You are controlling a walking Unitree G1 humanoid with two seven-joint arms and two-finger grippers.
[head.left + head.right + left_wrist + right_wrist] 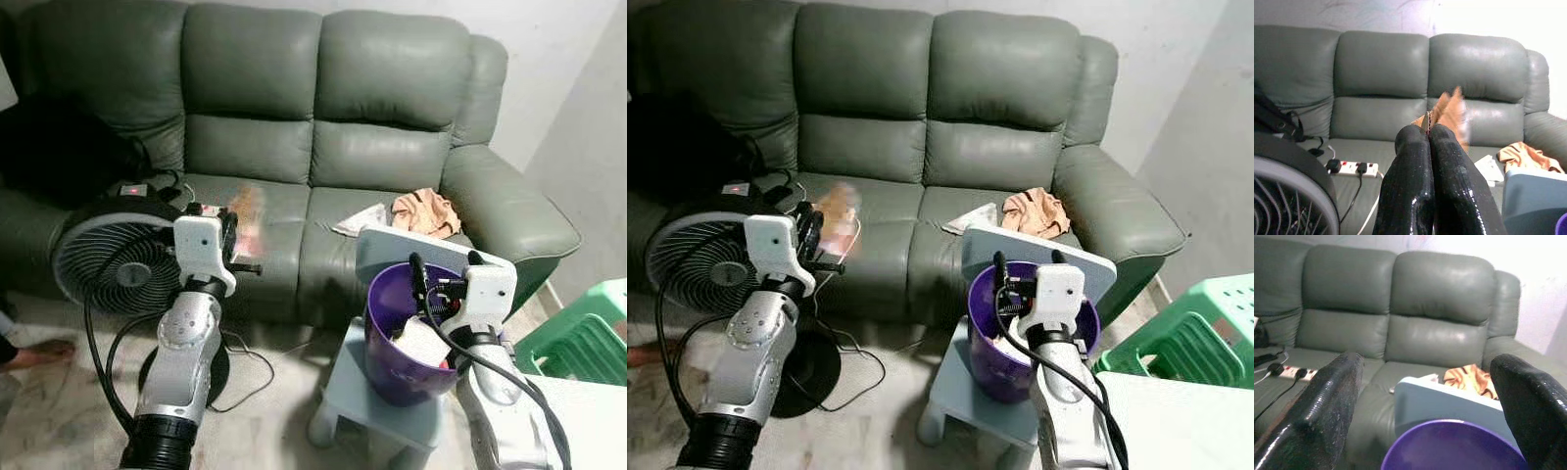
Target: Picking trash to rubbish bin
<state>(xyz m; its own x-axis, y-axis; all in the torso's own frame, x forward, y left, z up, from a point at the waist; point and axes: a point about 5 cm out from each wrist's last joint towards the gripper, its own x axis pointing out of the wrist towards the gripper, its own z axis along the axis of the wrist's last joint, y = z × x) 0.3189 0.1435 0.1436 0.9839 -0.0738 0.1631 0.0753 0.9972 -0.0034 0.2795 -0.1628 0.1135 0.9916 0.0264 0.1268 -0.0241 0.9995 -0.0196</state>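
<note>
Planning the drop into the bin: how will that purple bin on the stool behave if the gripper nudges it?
The purple bin looks like thin plastic, so probably light. It stands near the edge of the small stool, so a push could slide or tip it.

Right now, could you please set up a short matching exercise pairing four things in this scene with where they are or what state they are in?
Things:
1. left gripper
2. right gripper
3. purple bin
4. patterned cloth

Places or states:
A. lying on the sofa seat
B. shut on a blurred orange piece of trash
C. open above the bin
D. standing on the grey stool

Pairs: 1-B, 2-C, 3-D, 4-A
</note>
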